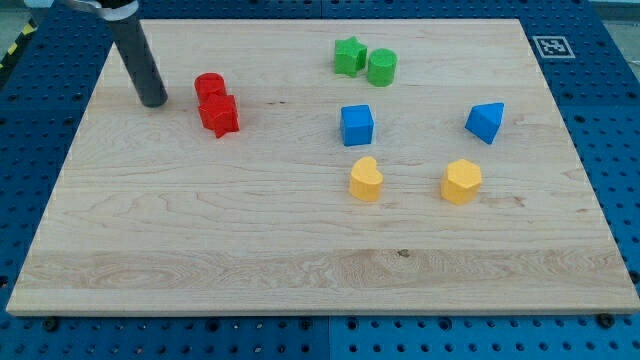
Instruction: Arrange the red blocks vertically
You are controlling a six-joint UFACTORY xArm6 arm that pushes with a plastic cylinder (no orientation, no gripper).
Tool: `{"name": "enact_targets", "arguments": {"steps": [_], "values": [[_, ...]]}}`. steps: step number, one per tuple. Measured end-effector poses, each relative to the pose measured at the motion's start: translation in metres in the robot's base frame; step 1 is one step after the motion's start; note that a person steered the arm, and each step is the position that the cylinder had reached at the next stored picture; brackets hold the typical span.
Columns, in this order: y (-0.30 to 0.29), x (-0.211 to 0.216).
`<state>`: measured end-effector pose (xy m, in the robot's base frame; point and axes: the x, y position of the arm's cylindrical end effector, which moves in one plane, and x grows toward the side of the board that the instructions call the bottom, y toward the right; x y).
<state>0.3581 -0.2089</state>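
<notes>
My tip (155, 100), a bare rod holding nothing, stood just left of the red cylinder (208, 86), which touched the red star (220, 115) below it at the board's (300, 270) upper left. A careless nudge, I judged, could knock that near-vertical pair askew.

The red cylinder block (209, 86) stands upright at the wooden surface's (200, 230) upper left. The red star-shaped block (219, 115) lies just below it toward the view's bottom, touching it and set slightly to the right.
</notes>
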Motion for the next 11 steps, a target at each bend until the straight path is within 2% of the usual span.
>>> {"name": "enact_targets", "arguments": {"steps": [3,6,7,9,11], "values": [[0.102,0.0],[0.107,-0.003],[0.121,-0.017],[0.052,-0.013],[0.044,0.018]]}}
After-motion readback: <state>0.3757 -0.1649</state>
